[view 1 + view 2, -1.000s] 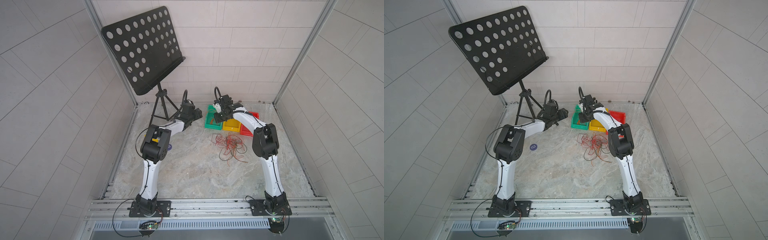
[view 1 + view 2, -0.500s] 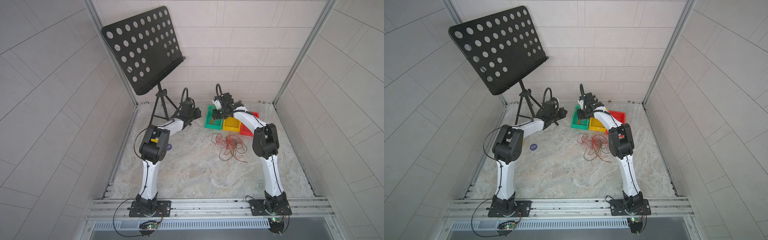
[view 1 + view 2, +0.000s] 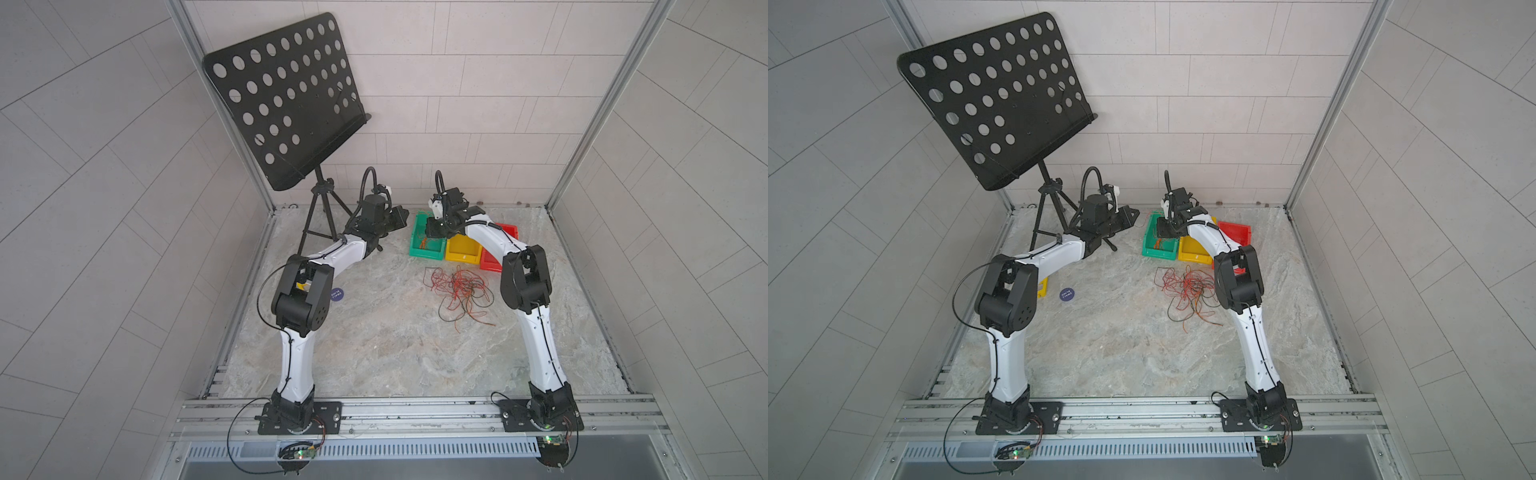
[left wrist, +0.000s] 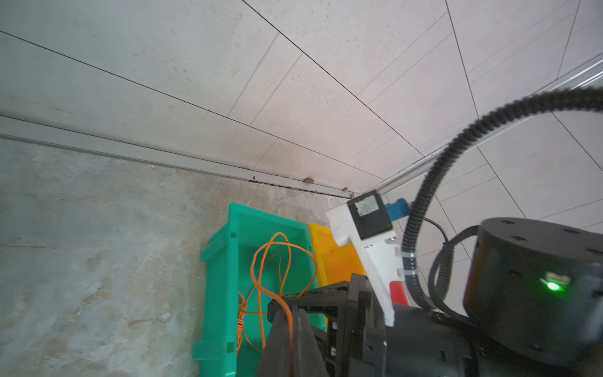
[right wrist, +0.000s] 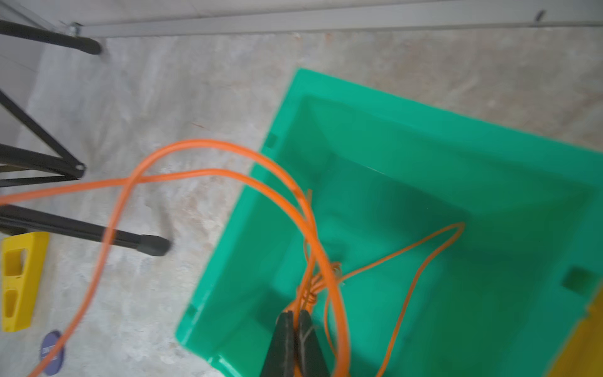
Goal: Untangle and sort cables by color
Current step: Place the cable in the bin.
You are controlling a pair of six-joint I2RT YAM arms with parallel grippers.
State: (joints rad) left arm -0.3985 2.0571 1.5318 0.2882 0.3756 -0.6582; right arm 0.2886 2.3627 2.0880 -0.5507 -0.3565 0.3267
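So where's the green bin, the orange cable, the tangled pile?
green bin [image 3: 424,252], in a top view: back wall
orange cable [image 5: 202,143], right wrist view: arching loop
tangled pile [image 3: 459,289], in a top view: middle

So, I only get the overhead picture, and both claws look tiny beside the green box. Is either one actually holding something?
Observer: Yes. The right wrist view shows the right gripper shut on an orange cable, above the inside of the green bin.
Visitor: And the other one?
Observer: In the left wrist view the left gripper is shut too, with an orange strand pinched between its fingers.
Visitor: Is anything lying in that box?
Observer: Yes, loops of orange cable lie inside it, with a twisted knot close to the right gripper's tips.
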